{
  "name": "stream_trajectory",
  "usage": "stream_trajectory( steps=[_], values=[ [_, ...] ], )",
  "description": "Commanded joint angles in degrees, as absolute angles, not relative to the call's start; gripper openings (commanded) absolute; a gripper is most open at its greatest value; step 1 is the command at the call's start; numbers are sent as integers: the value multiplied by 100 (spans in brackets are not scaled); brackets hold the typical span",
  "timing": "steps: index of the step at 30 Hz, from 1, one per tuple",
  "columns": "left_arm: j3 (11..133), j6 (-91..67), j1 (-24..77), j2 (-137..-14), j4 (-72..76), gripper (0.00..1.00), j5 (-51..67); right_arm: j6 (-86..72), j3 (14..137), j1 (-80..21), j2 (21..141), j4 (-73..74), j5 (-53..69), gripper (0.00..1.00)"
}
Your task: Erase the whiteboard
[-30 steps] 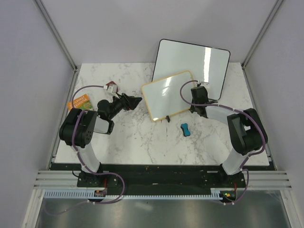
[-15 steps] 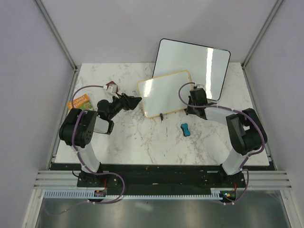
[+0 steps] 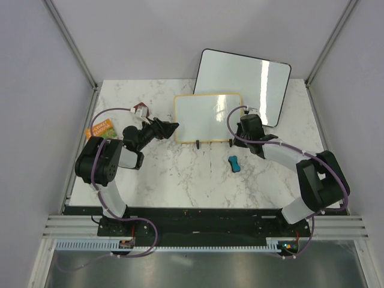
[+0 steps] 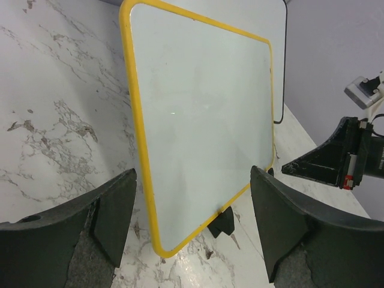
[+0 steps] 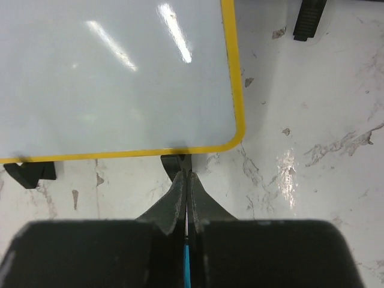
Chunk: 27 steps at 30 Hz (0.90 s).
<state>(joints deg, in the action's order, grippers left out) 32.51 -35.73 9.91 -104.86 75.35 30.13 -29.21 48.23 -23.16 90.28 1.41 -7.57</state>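
In the right wrist view the whiteboard [image 5: 114, 72] is cut off at 12 and 9 o'clock. One black foot [image 5: 170, 161] is half hidden behind the pressed-together tips of the right gripper [image 5: 187, 179]. A blue sliver [image 5: 186, 264] at 6 o'clock cannot be identified. In the left wrist view the black-framed board [image 4: 255, 15] is mostly hidden behind the whiteboard. In the top view a red-and-white item [image 3: 140, 110] at 10 o'clock is too small to be named, and an orange packet [image 3: 102, 128] is partly covered by the left arm [image 3: 99, 162].
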Motion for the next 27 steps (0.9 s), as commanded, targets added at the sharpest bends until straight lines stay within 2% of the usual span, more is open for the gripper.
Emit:
stream_trajectory(
  steps=[1,8,12,14,15,16,17,20,24,27],
  values=[
    [3270,-3551,932,-10477,8385,83,2945,-2997,4825,-2355,8456,368,-984,0],
    [3094,-3516,853,-10354,8393,83,2575,-2769,4843,-2347,7841,729,-1591,0],
    [3120,-3524,853,-10170,8464,83,2961,-2646,4764,-2355,7402,791,-1328,2],
    [3138,-3568,861,-10012,8403,99,3608,-2558,4632,-2355,7208,800,-1292,37],
    [3120,-3594,879,-9872,8237,99,3682,-2488,4562,-2347,6946,817,-1301,54],
    [3024,-3603,905,-9574,8009,99,3744,-2444,4466,-2355,6778,800,-1318,91],
    [2928,-3543,984,-9380,7911,99,3892,-2426,4256,-2355,6602,782,-1362,98],
    [2392,-3332,1107,-8501,7376,99,3649,-2303,3912,-2355,5751,782,-1573,98],
    [2172,-2709,1230,-7271,5366,99,3060,-2276,3604,-2355,5099,870,-2222,98],
    [2022,-2225,1336,-6418,4452,99,2480,-2259,3393,-2347,4799,739,-2846,98]
  ],
)
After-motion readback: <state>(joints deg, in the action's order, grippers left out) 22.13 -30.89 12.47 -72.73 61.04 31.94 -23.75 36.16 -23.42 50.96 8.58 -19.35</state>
